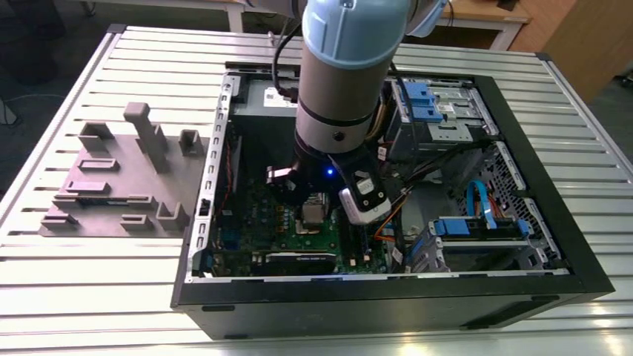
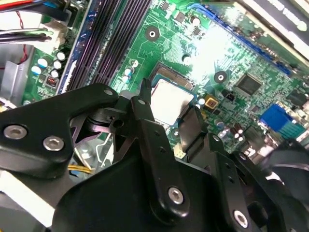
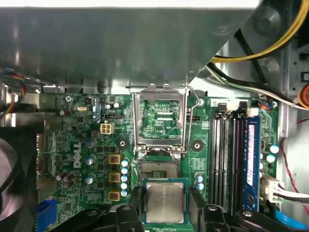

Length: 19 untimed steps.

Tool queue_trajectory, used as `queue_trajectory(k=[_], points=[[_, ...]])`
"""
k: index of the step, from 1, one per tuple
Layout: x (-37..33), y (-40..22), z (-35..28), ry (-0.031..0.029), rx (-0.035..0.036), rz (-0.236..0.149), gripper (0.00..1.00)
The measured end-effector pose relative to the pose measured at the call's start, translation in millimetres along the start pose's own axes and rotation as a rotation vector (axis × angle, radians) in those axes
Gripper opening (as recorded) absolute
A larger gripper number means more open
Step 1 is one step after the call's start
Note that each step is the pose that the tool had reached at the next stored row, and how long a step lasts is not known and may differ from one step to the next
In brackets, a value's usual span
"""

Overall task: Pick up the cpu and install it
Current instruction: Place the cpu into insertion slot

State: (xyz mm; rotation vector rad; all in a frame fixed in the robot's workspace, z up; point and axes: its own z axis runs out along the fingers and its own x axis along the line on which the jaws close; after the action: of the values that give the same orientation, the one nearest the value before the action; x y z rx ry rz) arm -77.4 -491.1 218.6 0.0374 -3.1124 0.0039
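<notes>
The claw [image 3: 165,205] clamps the cpu [image 3: 165,200] by two opposite edges, just beside the open socket [image 3: 157,169]. The chip is probably light, stiff and fragile, so edges suit.

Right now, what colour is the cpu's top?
The cpu has a silvery-grey metal top. It shows best in the first wrist view.

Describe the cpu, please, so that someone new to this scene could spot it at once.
Inside the open computer case, find the green motherboard and its raised silver socket frame. Near that frame, the cpu is held in the black gripper. It is a small flat square with a silvery top, whereas the frame is a hollow hinged window.
</notes>
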Motion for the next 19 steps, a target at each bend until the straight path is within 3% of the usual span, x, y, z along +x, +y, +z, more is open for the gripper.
queue_trajectory(k=[7, 12, 19], points=[[0.1, -0.3, 2.6, -0.0002, -0.0001, -0.002, 0.47], [3.9, -0.1, 10.3, -0.0001, -0.0001, -0.002, 0.47], [4.6, -0.1, 14.7, 0.0, 0.0001, -0.002, 0.47]])
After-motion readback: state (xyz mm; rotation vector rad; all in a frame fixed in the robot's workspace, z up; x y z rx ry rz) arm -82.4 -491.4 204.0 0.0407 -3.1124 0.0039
